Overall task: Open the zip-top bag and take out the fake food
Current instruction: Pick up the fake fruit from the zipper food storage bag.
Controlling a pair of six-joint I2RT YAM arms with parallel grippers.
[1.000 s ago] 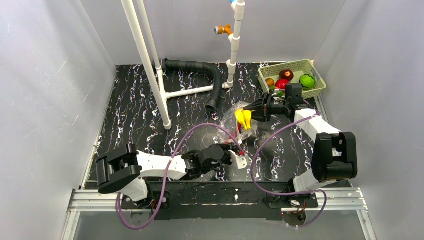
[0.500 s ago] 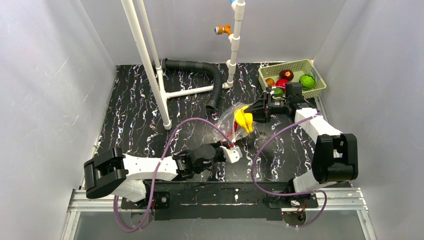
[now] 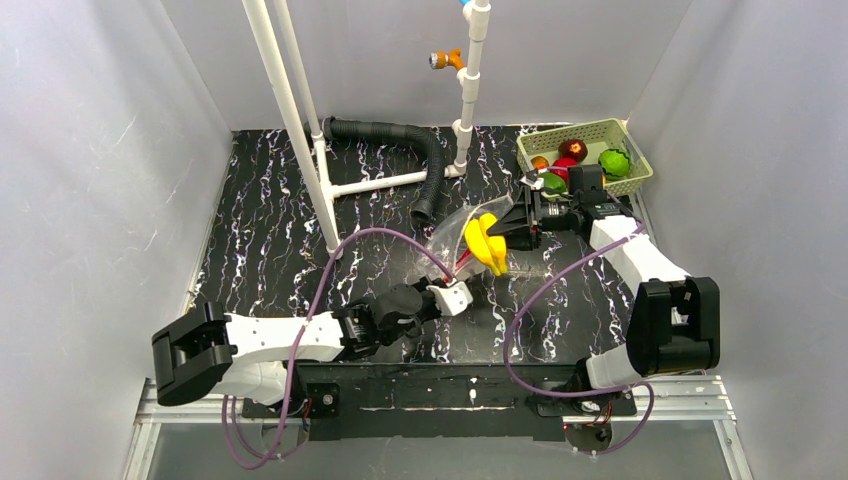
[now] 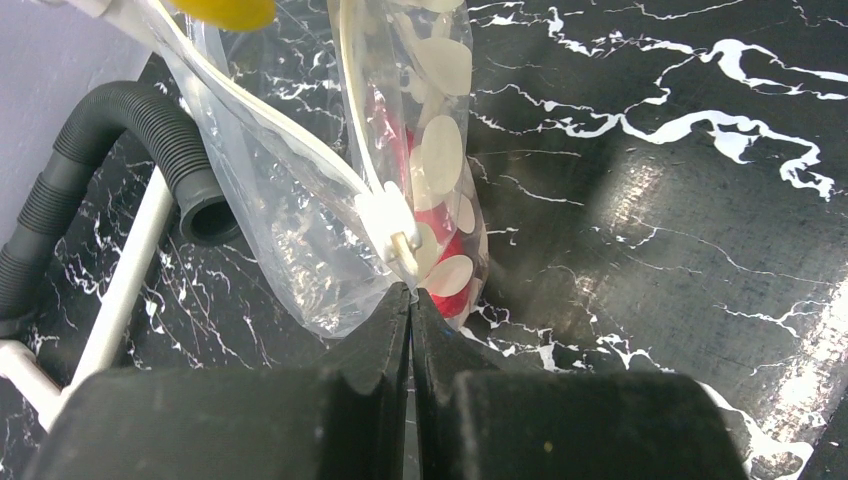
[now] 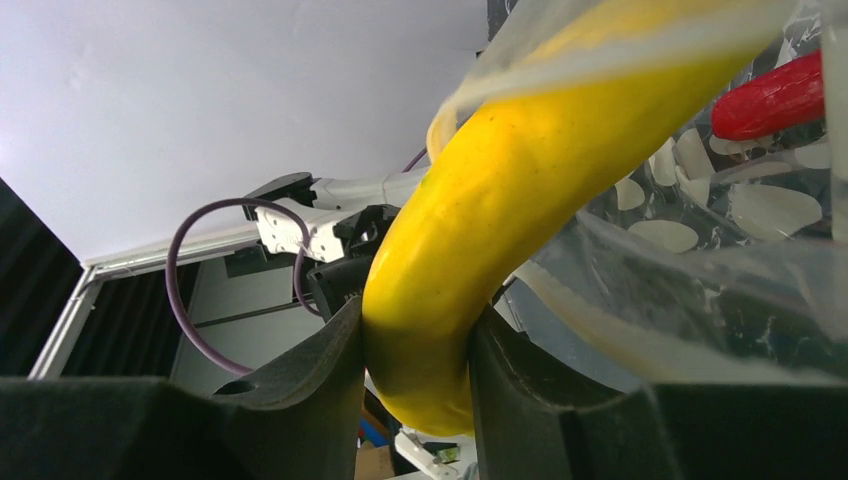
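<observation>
The clear dotted zip-top bag hangs stretched between both grippers over the black table. My left gripper is shut on the bag's lower edge, just under its white slider. A red chili lies inside the bag. My right gripper is shut on the yellow banana, its pads pressing both sides of the fruit at the bag's mouth. The chili also shows through the plastic behind the banana. More fake food sits in the green basket.
The basket at the back right holds a dark red apple, a green ball and an orange-brown piece. A black corrugated hose and a white pipe frame stand behind the bag. Grey walls close three sides.
My left arm has swung left and its gripper has moved up and left with the bag's edge. The right gripper with the banana has also shifted and risen a little.
</observation>
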